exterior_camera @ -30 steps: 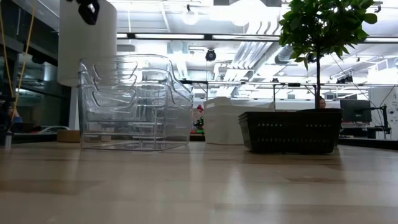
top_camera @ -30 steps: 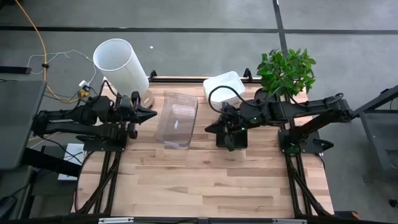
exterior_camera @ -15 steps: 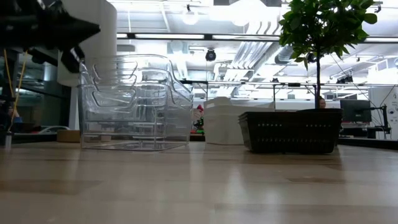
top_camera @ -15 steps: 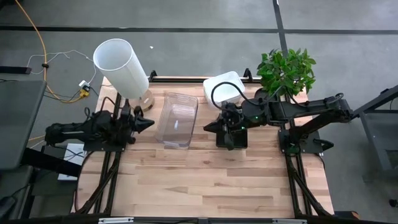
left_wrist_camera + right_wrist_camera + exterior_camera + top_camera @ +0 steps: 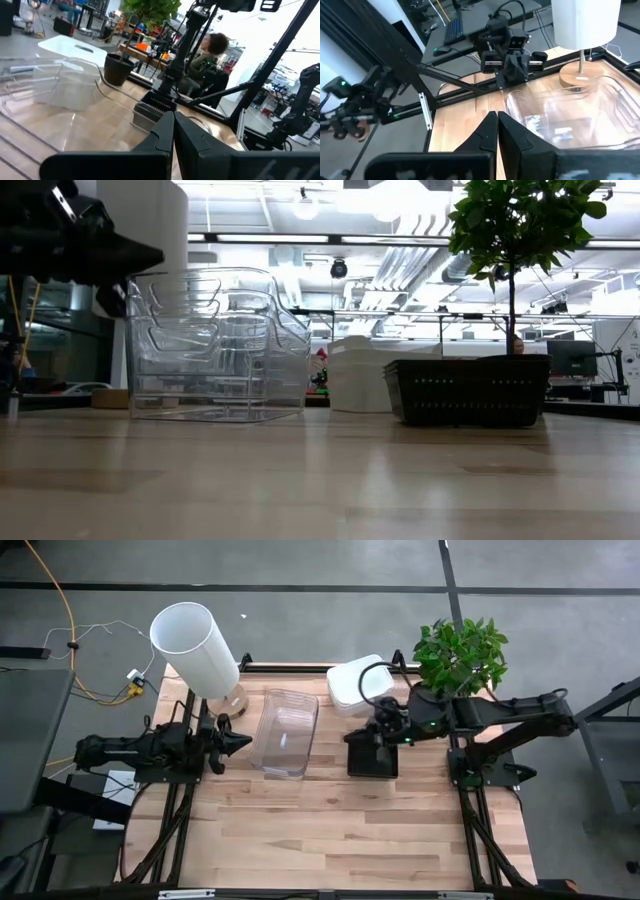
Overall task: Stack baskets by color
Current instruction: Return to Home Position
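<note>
Baskets: where do they stand?
— In three stacks on my table (image 5: 330, 830). The clear baskets (image 5: 285, 732) sit nested near the middle of the far half, not far from the tall white cylinder (image 5: 195, 645). The white baskets (image 5: 360, 685) are at the far edge, just beside the potted plant (image 5: 460, 655). The black baskets (image 5: 375, 765) are just in front of the white ones and to the right of the clear ones.
— And from table height?
— The clear stack (image 5: 215, 345) shows three nested rims. The white one (image 5: 355, 375) is partly hidden behind the black one (image 5: 465, 390), so I cannot count either.
— Your grippers?
— My left gripper (image 5: 245, 739) hangs above the table just to the left of the clear stack, pointing at it, with its fingers (image 5: 165, 132) pressed together on nothing. My right gripper (image 5: 352, 737) hovers over the left edge of the black stack. Its fingers (image 5: 490, 130) are closed too, and it carries nothing.
</note>
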